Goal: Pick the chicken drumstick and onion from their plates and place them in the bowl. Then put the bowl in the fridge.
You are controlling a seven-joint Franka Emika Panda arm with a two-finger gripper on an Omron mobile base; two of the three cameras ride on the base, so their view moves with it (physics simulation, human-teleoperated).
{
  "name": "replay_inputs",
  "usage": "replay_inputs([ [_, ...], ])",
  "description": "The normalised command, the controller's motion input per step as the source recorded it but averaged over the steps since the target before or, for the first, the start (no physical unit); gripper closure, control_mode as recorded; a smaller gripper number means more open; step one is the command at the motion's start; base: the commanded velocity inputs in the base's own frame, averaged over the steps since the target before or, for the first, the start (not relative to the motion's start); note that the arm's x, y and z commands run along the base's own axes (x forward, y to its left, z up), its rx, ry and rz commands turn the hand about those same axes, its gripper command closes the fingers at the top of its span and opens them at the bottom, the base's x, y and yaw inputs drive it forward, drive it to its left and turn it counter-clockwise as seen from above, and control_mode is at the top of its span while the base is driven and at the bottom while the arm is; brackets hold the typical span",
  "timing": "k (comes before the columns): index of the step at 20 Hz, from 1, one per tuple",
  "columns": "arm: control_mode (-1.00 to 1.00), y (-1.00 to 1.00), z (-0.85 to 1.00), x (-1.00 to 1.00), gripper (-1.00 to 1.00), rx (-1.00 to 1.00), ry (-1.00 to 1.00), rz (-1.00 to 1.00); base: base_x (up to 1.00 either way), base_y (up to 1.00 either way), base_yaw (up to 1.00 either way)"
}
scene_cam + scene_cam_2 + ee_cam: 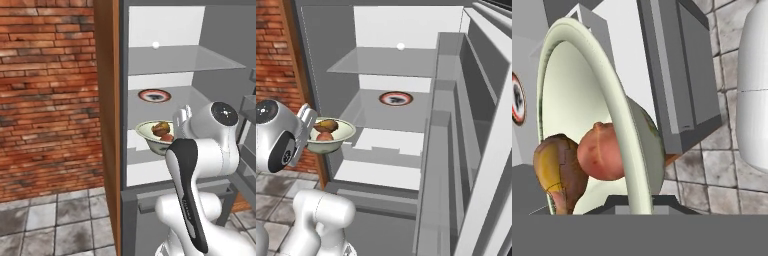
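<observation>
My gripper (633, 201) is shut on the rim of the pale greenish-cream bowl (619, 120). It holds the bowl in the air in front of the open fridge (107, 125), level with a middle shelf. Inside the bowl lie the golden-brown chicken drumstick (556, 170) and the reddish onion (602, 152), touching each other. From the left base camera the bowl (152, 135) sits just left of the gripper (177, 124), with drumstick (161, 128) and onion (168, 137) in it. From the right, the bowl (333, 136) is just right of the gripper (310, 125). A plate is in view inside the fridge.
A round dish with a red rim (396, 98) lies on a glass shelf (386, 117) deeper inside the fridge. A small white ball (400, 46) rests on the shelf above. The open fridge door with grey racks (456, 150) stands to the right. A brick wall (45, 100) is on the left.
</observation>
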Motion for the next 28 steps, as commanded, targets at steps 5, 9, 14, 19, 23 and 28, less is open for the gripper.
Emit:
replay_inputs([
  [5, 1.0, 0.0, 0.0, 0.0, 1.0, 0.0, 0.0, 0.0, -0.01, -0.01, -0.02],
  [9, 1.0, 0.0, 0.0, 0.0, 1.0, 0.0, 0.0, 0.0, 0.0, 0.0, 0.0],
  [14, 1.0, 0.0, 0.0, 0.0, 1.0, 0.0, 0.0, 0.0, 0.0, 0.0, 0.0],
  [19, -1.0, 0.0, 0.0, 0.0, 1.0, 0.0, 0.0, 0.0, 0.0, 0.0, 0.0],
  [23, -1.0, 0.0, 0.0, 0.0, 1.0, 0.0, 0.0, 0.0, 0.0, 0.0, 0.0],
  [28, -1.0, 0.0, 0.0, 0.0, 1.0, 0.0, 0.0, 0.0, 0.0, 0.0, 0.0],
])
